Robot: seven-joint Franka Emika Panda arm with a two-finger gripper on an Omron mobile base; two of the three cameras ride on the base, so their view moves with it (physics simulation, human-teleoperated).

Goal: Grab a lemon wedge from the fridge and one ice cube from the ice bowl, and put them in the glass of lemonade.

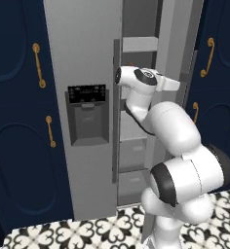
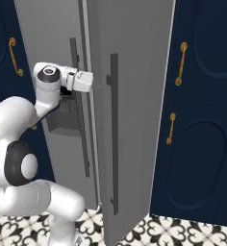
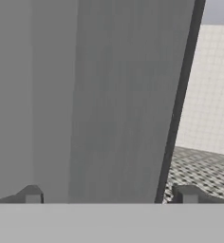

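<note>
the fridge [image 1: 83, 58] stands between navy cabinets [image 1: 19, 146] with brass handles, its right door [image 2: 134, 120] swung partly open so that pale shelves [image 1: 139, 44] show in the gap. the arm reaches up to that gap, and the end effector [image 3: 109, 194] sits close against the grey inside face of the door with its fingertips [image 3: 32, 193] spread wide and nothing between them. patterned black-and-white floor tiles [image 1: 87, 231] lie in front of the fridge.
</note>
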